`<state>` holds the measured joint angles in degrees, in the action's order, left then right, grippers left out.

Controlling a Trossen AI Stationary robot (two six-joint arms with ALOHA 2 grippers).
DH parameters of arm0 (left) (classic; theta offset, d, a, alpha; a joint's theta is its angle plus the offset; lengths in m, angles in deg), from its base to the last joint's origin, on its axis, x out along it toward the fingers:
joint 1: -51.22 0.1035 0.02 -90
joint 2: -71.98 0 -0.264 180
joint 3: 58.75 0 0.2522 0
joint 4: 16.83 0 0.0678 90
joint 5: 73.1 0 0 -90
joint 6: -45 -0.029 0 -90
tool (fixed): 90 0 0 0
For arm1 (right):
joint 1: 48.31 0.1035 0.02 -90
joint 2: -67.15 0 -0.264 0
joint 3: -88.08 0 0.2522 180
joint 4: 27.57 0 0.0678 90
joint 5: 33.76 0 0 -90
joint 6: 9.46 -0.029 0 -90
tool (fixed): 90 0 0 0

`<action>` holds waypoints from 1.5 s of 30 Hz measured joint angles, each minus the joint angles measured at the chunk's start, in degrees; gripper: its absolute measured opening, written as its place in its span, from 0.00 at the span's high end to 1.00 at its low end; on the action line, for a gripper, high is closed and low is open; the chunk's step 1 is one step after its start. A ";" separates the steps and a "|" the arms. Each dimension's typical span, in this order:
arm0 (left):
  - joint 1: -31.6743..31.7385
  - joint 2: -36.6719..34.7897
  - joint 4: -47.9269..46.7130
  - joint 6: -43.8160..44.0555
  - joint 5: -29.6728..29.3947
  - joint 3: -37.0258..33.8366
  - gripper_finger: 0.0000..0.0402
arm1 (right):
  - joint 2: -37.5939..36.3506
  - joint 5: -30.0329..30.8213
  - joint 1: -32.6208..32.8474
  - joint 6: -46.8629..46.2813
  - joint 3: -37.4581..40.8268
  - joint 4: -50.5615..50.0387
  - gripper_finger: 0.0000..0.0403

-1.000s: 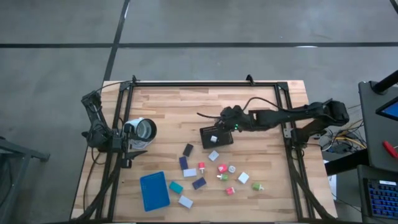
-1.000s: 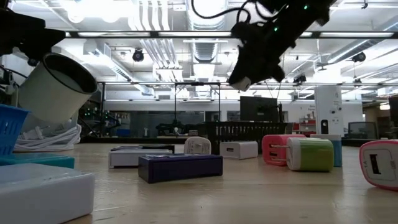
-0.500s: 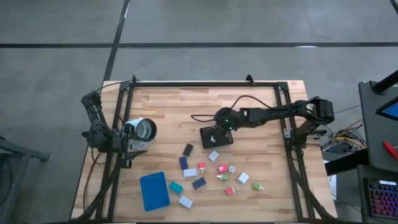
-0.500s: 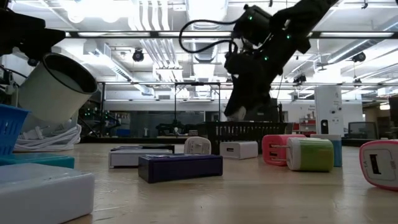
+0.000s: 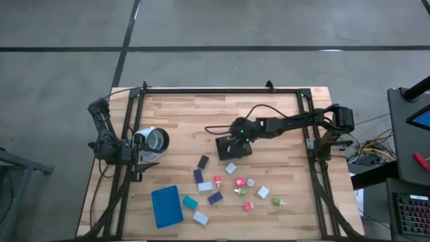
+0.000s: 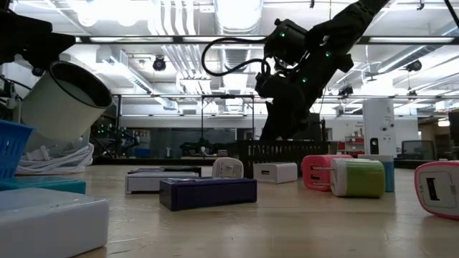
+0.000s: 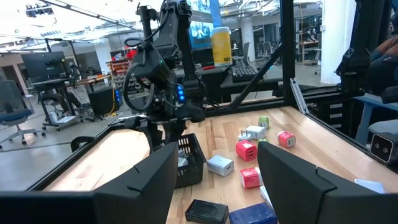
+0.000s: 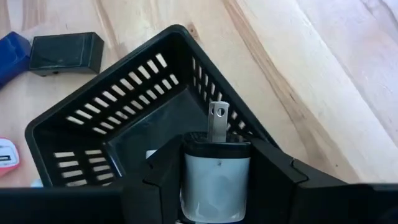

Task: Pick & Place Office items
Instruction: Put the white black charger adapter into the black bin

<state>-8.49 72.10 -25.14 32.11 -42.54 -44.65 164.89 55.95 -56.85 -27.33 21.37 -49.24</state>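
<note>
1. Near edge of the tabletop [image 5: 269,107]: the blue tray [image 5: 166,206] lies left, and the loose office items [image 5: 240,182], chargers and flat blocks, lie scattered to its right, well apart from both arms.
2. Middle: the black mesh basket [image 5: 233,148] sits directly beneath the right pincer [image 8: 214,177], which is clamped on a white charger [image 8: 216,180], prongs pointing down into the basket.
3. The coming drop likely turns on that alignment; the charger hangs just inside the rim, over the basket floor.
4. Far left: the left pincer [image 7: 214,180] waits, jaws wide apart and empty, beside a white cup [image 5: 155,140].
</note>
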 joint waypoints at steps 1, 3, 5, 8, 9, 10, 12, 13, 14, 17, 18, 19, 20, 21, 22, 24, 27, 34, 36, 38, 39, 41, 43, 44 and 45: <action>-0.02 0.00 0.00 0.00 -0.02 0.00 0.44 | 0.10 -0.37 0.02 -0.13 0.00 0.01 0.64; -0.01 0.00 0.00 0.00 0.00 0.00 0.44 | 0.35 -1.51 0.00 -0.80 0.00 0.03 0.64; -0.02 0.00 0.01 0.00 -0.01 -0.02 0.44 | 0.49 -1.96 0.02 -1.20 0.00 0.00 0.64; -0.01 0.00 0.00 0.00 0.00 -0.01 0.44 | 0.52 -2.34 0.02 -1.30 0.00 0.01 0.64; -0.02 0.02 0.02 0.00 0.00 0.00 0.44 | 0.52 -2.34 0.04 -1.47 0.00 -0.08 0.64; -0.02 0.01 0.00 0.00 0.00 -0.02 0.44 | 0.52 -2.39 0.06 -1.59 0.00 -0.23 0.64; -0.01 0.00 0.00 0.00 -0.02 -0.02 0.44 | 0.52 -2.58 0.12 -1.65 0.05 -0.62 0.64; -0.01 0.00 0.00 0.00 -0.01 -0.01 0.44 | 0.52 -2.65 0.13 -1.78 0.13 -0.84 0.64; -0.02 0.00 0.00 0.00 -0.01 0.00 0.44 | 0.52 -2.75 0.18 -1.98 0.23 -1.12 0.64; -0.01 0.00 0.02 0.00 0.00 0.00 0.44 | 0.52 -2.76 0.28 -2.27 0.55 -1.30 0.64; 0.00 0.00 0.00 0.00 -0.02 0.00 0.44 | 0.52 -2.76 0.28 -2.25 0.64 -1.30 0.64; 0.00 0.00 0.00 0.00 0.00 -0.02 0.44 | 0.52 -2.76 0.28 -2.22 0.70 -1.30 0.64; 0.00 0.00 0.00 0.00 0.00 -0.02 0.44 | 0.52 -2.76 0.26 -2.24 0.76 -1.32 0.64; -0.01 0.00 0.00 0.00 0.00 0.00 0.44 | 0.52 -2.76 0.26 -2.22 0.80 -1.30 0.64; -0.02 0.00 0.01 0.00 0.00 -0.01 0.44 | 0.52 -2.73 0.27 -2.22 0.89 -1.29 0.64; 0.00 0.00 0.00 0.00 -0.01 0.00 0.44 | 0.52 -2.73 0.26 -2.20 1.04 -1.30 0.64; -0.01 0.00 0.00 0.00 -0.01 -0.01 0.44 | 0.52 -2.73 0.26 -2.18 1.31 -1.21 0.64; -0.01 0.01 0.00 0.00 -0.01 0.00 0.44 | 0.52 -2.73 0.24 -2.05 1.62 -0.81 0.64; 0.00 0.02 0.00 0.00 -0.02 -0.02 0.44 | 0.52 -2.72 0.26 -1.79 1.64 -0.47 0.63; 0.00 0.00 0.00 0.00 -0.02 0.00 0.44 | 0.52 -2.71 0.28 -1.18 1.64 -0.21 0.60; 0.00 0.00 0.00 0.00 0.00 -0.02 0.44 | 0.52 -2.69 0.28 -1.05 1.64 -0.19 0.58; -0.01 0.00 0.00 0.00 -0.01 0.00 0.44 | 0.52 -2.69 0.28 -0.98 1.64 -0.19 0.54; -0.02 0.00 0.00 0.00 0.00 0.00 0.44 | 0.52 -2.63 0.28 -0.96 1.64 -0.19 0.50; 0.00 0.00 0.00 0.00 -0.02 -0.02 0.44 | 0.52 -2.60 0.28 -0.96 1.64 -0.19 0.48; 0.00 0.02 0.00 0.00 -0.02 -0.02 0.44 | 0.52 -2.61 0.30 -0.96 1.64 -0.19 0.46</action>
<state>-8.49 72.12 -25.14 32.11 -42.56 -44.67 165.41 53.34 -56.55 -28.29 23.01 -49.43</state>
